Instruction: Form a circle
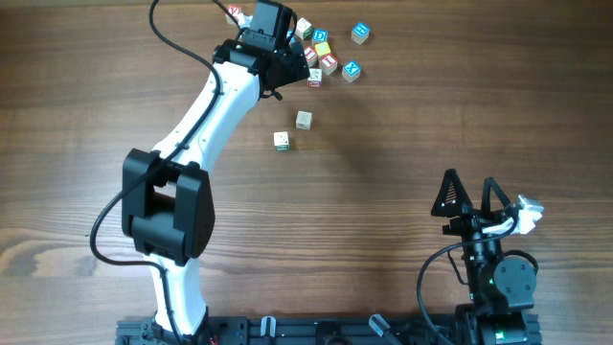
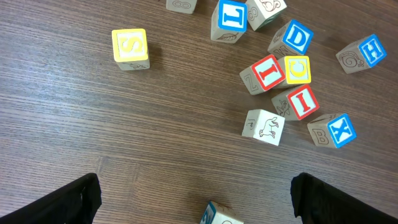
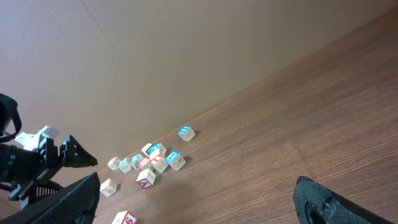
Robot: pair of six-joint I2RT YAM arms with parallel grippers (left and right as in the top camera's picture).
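Small wooden letter cubes lie in a loose cluster (image 1: pixel 324 53) at the far middle of the table; no circle shows. In the left wrist view I see a blue X cube (image 2: pixel 336 130), two red I cubes (image 2: pixel 266 73) (image 2: pixel 300 102), a yellow C cube (image 2: pixel 296 70) and a whitish animal cube (image 2: pixel 264 127). My left gripper (image 1: pixel 287 62) (image 2: pixel 196 190) hovers open at the cluster's left edge, holding nothing; one cube (image 2: pixel 217 214) peeks in low between its fingers. My right gripper (image 1: pixel 469 187) (image 3: pixel 198 193) stands open and empty at the near right.
Two loose cubes (image 1: pixel 304 120) (image 1: pixel 282 141) lie nearer than the cluster. A yellow S cube (image 2: pixel 130 48) sits apart on the left of the wrist view. Blue L (image 2: pixel 231 17), D (image 2: pixel 293 38) and H (image 2: pixel 362 54) cubes lie at the far side.
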